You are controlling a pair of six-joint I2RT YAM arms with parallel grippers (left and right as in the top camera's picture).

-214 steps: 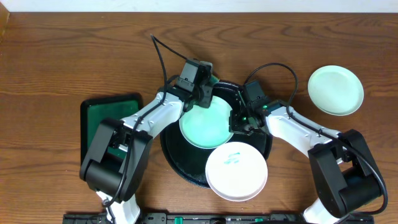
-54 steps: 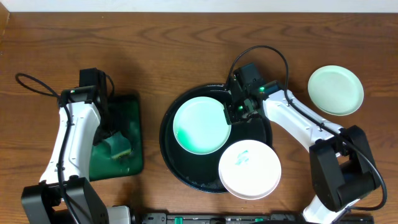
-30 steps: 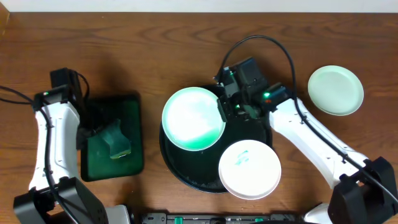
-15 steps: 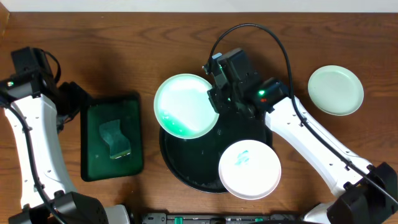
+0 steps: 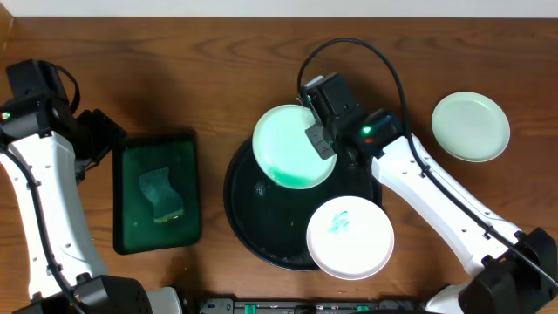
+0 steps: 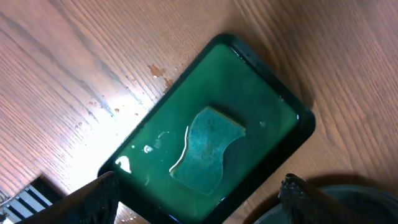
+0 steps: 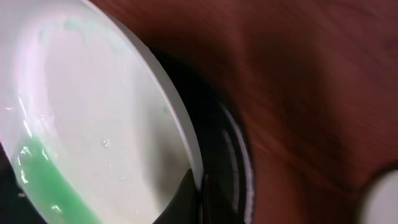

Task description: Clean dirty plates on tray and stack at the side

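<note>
Mint-green plate [image 5: 292,146], green residue along one edge, over black tray [image 5: 261,222], right gripper [image 5: 318,138] clamped on rim, left gripper [image 6: 202,199] spread wide

Bare table [image 5: 212,187] between green tray [image 5: 132,228] and black tray [image 5: 266,222] (narrow).

I have the large round glossy black tray [image 5: 261,222] at mid-table. 1 pale mint round plate [image 5: 292,148] hangs over its far edge. The white round plate [image 5: 351,237] lies at its near right, overhanging the rim. A 2nd mint plate [image 5: 471,126] lies on the wooden table [image 5: 174,70] far right, well apart. Left of the tray, the dark green rectangular tray [image 5: 139,157] holds a green sponge [image 5: 159,194].
</note>
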